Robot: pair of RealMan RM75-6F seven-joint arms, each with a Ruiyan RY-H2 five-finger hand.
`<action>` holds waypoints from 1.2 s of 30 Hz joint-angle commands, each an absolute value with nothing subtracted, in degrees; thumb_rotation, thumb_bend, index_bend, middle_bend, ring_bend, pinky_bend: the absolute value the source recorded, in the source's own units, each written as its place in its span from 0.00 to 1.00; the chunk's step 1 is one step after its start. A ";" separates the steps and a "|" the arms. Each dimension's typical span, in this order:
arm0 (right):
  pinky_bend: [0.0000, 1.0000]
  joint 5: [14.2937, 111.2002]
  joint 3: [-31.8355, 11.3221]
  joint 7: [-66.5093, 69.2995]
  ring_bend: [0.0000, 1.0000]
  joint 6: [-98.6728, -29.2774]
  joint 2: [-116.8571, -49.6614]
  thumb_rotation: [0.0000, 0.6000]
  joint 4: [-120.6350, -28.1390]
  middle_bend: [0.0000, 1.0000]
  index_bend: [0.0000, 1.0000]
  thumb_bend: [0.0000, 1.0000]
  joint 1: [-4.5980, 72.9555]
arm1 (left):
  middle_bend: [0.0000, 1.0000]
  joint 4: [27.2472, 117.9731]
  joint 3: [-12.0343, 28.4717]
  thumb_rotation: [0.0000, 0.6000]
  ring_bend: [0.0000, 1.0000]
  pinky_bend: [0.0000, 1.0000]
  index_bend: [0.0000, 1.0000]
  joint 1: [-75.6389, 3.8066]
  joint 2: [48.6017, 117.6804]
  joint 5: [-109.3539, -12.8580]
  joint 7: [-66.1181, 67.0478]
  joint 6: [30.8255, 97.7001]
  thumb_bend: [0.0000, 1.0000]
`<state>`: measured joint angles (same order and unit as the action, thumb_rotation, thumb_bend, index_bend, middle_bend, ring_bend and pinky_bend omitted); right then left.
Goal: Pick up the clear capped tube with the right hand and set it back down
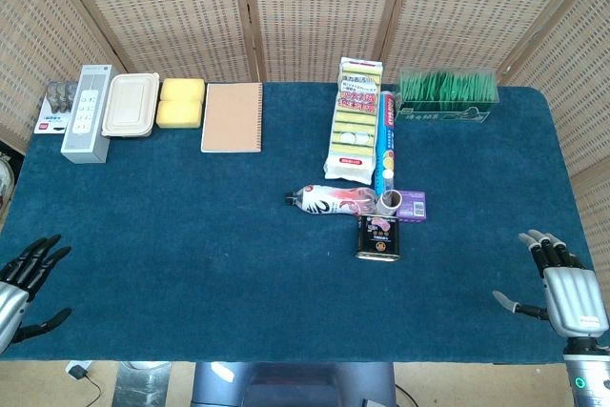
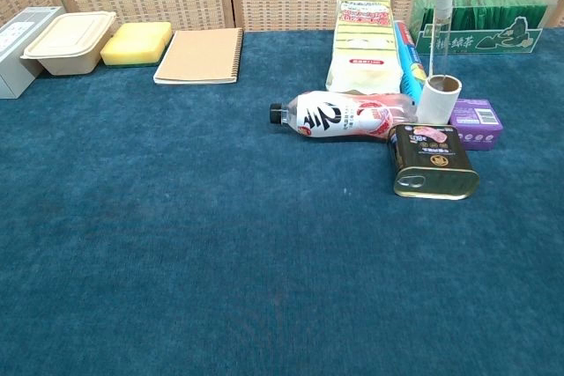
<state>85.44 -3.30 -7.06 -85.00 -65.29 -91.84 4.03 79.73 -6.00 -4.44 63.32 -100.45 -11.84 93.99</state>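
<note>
- Cloth of deep blue pile [image 1: 191, 264] covered the table in the head view, backed by woven wicker screens [image 1: 315, 7].
- The left hand [image 1: 24, 283] lay at the near left edge, dark fingers spread apart and holding nothing.
- The right hand [image 1: 562, 288] sat at the near right edge, silver-backed, its fingers likewise splayed and empty, well apart from the clutter.
- The clear capped tube [image 1: 388, 145] stood in a small cardboard ring [image 1: 390, 203] beside a purple box [image 1: 413, 205]; from above it was seen steeply foreshortened.
- Along the back lay a grey power-strip box, a beige lidded container [image 1: 131, 104], a yellow sponge [image 1: 180, 102] and a spiral notebook [image 1: 232, 117].

- In the chest view neither hand showed.
- The tube [image 2: 438, 37] rose upright, thin, transparent and white-capped, out of the cardboard ring [image 2: 438, 99].
- A plastic bottle [image 2: 344, 116] lay on its side just left of the ring, black cap pointing left.
- A glossy dark tin [image 2: 432, 160] lay on its side in front of it.
- A yellow-striped packet [image 2: 363, 41] lay flat behind, and a clear box of green sachets [image 2: 493, 19] stood at the back.
</note>
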 commanded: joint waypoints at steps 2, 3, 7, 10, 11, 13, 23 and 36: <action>0.36 85.42 -3.26 -7.21 0.18 -84.93 -65.39 0.54 -91.84 0.18 0.16 0.18 4.02 | 0.02 92.48 1.60 0.99 0.03 0.23 0.06 -5.61 64.54 -85.54 7.82 84.10 0.20; 0.36 85.42 -3.24 -7.28 0.18 -84.88 -65.44 0.54 -91.85 0.18 0.16 0.18 4.03 | 0.02 92.46 1.60 0.99 0.03 0.23 0.06 -5.60 64.52 -85.56 7.73 84.13 0.20; 0.36 85.54 -3.25 -7.53 0.18 -84.75 -65.60 0.54 -91.97 0.18 0.16 0.18 4.16 | 0.01 92.37 1.55 0.99 0.03 0.23 0.06 -5.46 64.41 -85.51 7.48 84.23 0.20; 0.37 85.47 -3.60 -7.62 0.18 -84.88 -66.02 0.55 -91.85 0.18 0.16 0.18 4.34 | 0.02 92.26 1.61 1.00 0.03 0.23 0.06 -5.34 64.43 -85.53 7.20 84.50 0.20; 0.37 85.38 -3.69 -7.64 0.18 -84.94 -66.19 0.55 -91.74 0.18 0.16 0.18 4.35 | 0.02 92.24 1.70 1.00 0.03 0.23 0.06 -5.40 64.49 -85.63 7.05 84.57 0.20; 0.37 85.25 -3.75 -7.61 0.18 -84.95 -66.44 0.54 -91.53 0.18 0.16 0.18 4.34 | 0.02 91.90 1.88 1.00 0.03 0.23 0.06 -5.63 64.85 -86.10 6.61 84.77 0.20; 0.38 84.37 -4.86 -5.59 0.18 -86.15 -65.74 0.55 -90.66 0.18 0.16 0.18 3.95 | 0.02 89.43 1.68 1.00 0.03 0.25 0.07 -7.72 66.86 -87.20 5.50 81.92 0.20; 0.45 80.17 -8.89 3.12 0.23 -82.59 -71.40 0.54 -88.55 0.20 0.15 0.18 7.22 | 0.03 83.26 1.91 1.00 0.03 0.28 0.09 -9.39 71.89 -90.42 -3.67 83.20 0.20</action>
<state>80.53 -8.40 2.26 -83.07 -70.76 -88.43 6.72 83.57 1.98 -9.29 71.52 -90.04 -3.23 82.85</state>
